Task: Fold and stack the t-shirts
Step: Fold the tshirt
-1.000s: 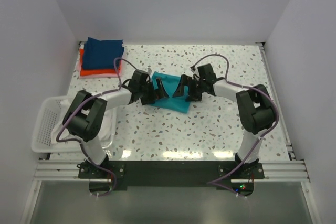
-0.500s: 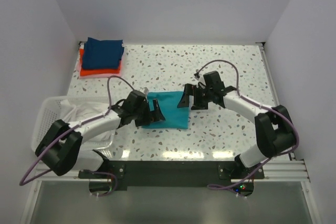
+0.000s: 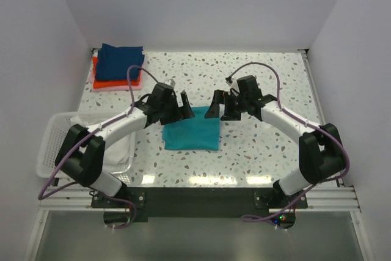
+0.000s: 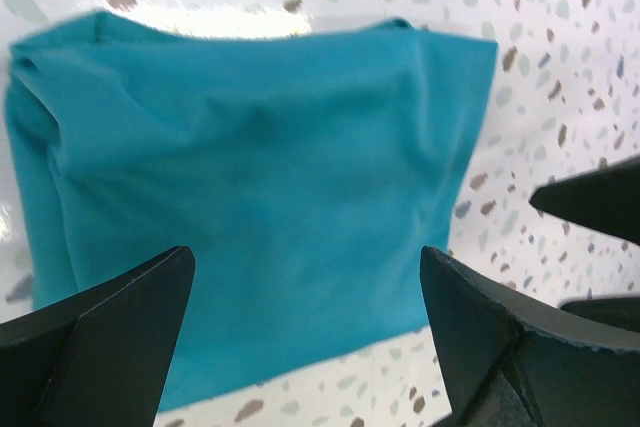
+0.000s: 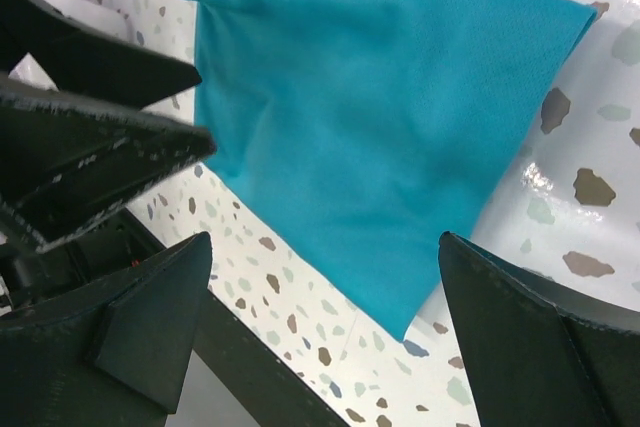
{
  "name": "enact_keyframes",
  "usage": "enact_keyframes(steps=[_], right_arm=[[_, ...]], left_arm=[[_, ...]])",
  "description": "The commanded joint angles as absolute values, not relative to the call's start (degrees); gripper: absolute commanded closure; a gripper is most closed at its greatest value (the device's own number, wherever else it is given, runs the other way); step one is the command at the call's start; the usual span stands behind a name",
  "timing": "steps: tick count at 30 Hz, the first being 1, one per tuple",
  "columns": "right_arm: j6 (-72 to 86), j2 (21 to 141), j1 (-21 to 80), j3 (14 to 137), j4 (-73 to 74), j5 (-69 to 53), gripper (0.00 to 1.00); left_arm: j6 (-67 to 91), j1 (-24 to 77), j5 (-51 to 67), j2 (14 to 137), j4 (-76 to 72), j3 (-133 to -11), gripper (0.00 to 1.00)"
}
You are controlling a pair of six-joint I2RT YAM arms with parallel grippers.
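Note:
A teal t-shirt (image 3: 191, 134) lies folded into a flat rectangle in the middle of the table; it also shows in the left wrist view (image 4: 250, 177) and the right wrist view (image 5: 370, 107). My left gripper (image 3: 181, 106) is open and empty, just above the shirt's far left edge. My right gripper (image 3: 217, 106) is open and empty, above its far right corner. A stack of folded shirts sits at the far left: navy blue (image 3: 121, 62) on top, orange-red (image 3: 116, 82) under it, pink (image 3: 102, 87) at the bottom.
A white slatted basket (image 3: 52, 145) stands at the near left with white cloth (image 3: 125, 145) in it. The table's right rail (image 3: 322, 114) runs along the right side. The left gripper's fingers (image 5: 90, 147) show in the right wrist view.
The teal shirt has been folded over and let go; it now lies flat. Both grippers have lifted off it and drawn back to its far edge, the left arm swinging away from the near side.

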State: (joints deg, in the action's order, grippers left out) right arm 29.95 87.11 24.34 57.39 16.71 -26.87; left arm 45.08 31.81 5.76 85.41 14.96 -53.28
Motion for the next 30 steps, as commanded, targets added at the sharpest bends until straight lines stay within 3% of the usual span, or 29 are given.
enact_keyframes(steps=[1, 8, 24, 30], right_arm=[[30.3, 89.7, 24.5, 62.1, 16.0, -28.9, 0.01], [29.1, 95.2, 24.5, 66.5, 16.6, -29.1, 0.01], [29.3, 111.4, 23.2, 75.8, 15.8, -25.9, 0.01], [27.2, 112.2, 22.5, 78.6, 17.8, -25.7, 0.01]], left_arm=[[41.4, 28.7, 6.2, 90.5, 13.0, -57.9, 0.0], [39.6, 21.7, 10.5, 100.2, 10.7, -63.6, 0.0], [40.8, 18.9, 11.9, 105.1, 10.5, -65.4, 0.0], [40.4, 18.0, 11.9, 104.6, 11.5, -66.2, 0.0]])
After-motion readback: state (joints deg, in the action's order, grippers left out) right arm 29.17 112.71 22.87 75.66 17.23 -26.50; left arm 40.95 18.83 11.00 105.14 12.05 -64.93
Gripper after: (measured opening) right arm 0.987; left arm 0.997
